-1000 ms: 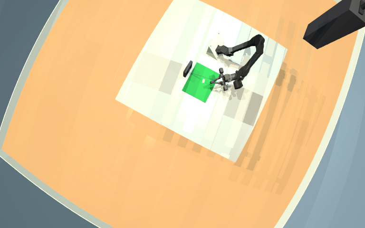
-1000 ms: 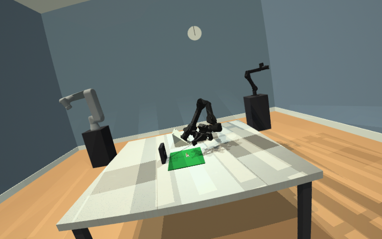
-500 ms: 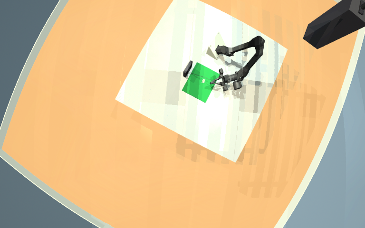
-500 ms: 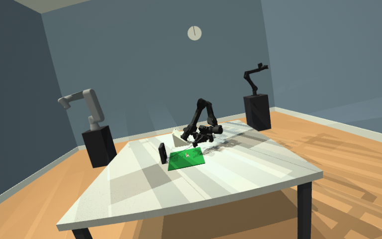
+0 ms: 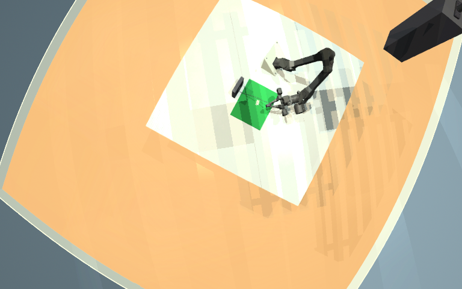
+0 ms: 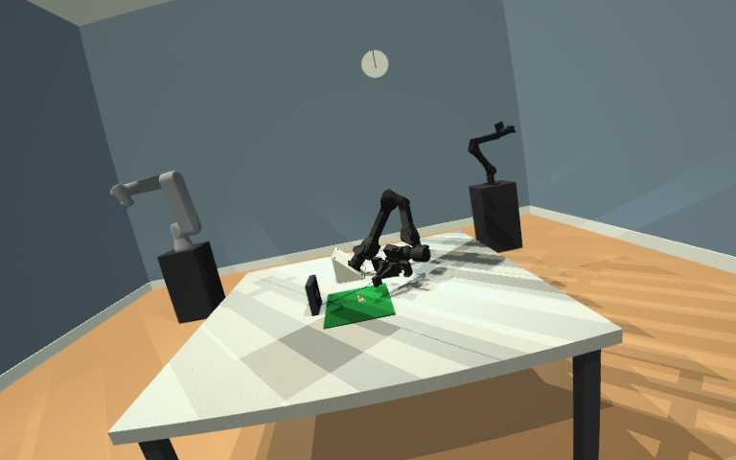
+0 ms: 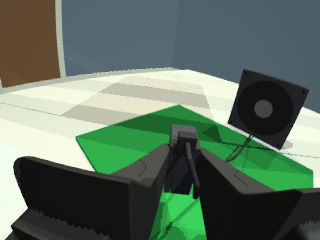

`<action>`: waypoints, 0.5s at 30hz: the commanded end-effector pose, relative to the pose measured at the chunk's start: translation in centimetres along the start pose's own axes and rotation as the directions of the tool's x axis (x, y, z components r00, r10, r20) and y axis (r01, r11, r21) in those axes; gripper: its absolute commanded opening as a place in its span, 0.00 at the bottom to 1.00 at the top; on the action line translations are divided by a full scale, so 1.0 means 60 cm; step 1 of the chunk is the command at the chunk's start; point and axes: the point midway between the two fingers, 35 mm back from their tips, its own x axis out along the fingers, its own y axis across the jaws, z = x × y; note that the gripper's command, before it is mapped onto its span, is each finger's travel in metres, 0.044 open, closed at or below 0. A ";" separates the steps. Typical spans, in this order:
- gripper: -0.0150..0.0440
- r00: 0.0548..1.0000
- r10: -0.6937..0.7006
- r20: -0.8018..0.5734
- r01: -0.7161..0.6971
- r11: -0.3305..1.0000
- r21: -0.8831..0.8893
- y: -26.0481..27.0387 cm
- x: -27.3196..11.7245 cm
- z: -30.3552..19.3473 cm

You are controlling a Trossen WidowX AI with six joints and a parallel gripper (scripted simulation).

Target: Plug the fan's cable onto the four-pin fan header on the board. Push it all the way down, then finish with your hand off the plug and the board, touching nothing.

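Count, top view: one working arm [image 5: 308, 59] [image 6: 379, 221], one green board [image 5: 249, 120] [image 6: 355, 316] [image 7: 125, 127], one dark fan [image 5: 238, 87] [image 6: 313, 295] [image 7: 263, 108], all on one table [image 5: 190, 89] [image 6: 246, 364] [image 7: 30, 120]. I see one small pale part [image 5: 257, 102] [image 6: 360, 298] on the board; its pins are too small for me to count. My end effector [image 5: 267, 106] [image 6: 377, 281] [image 7: 182, 152] is over the board's edge nearest the arm, apart from that part. One pale wedge-shaped block [image 5: 269, 66] [image 6: 342, 270] is by the arm's foot.

Exterior view: three arms in total. One grey arm [image 6: 181, 205] and one black arm [image 6: 480, 156] each stand on a dark pedestal, two pedestals, both beyond the table. One clock [image 6: 381, 63] on the wall. Fan upright, just beside the board.

Wrist view: two fingers, pinching one dark plug [image 7: 184, 134]. One cable [image 7: 243, 150] runs from the fan, and a dark lead curves down from the plug. Fingers and plug block my sight of the board behind them; the header cannot be made out.
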 end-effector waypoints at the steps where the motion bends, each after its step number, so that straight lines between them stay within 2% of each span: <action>1: 0.25 1.000 0.002 0.005 -0.002 1.000 0.006 0.000 0.001 -0.005; 15: 0.25 1.000 0.002 0.004 -0.002 1.000 0.006 0.001 0.005 -0.025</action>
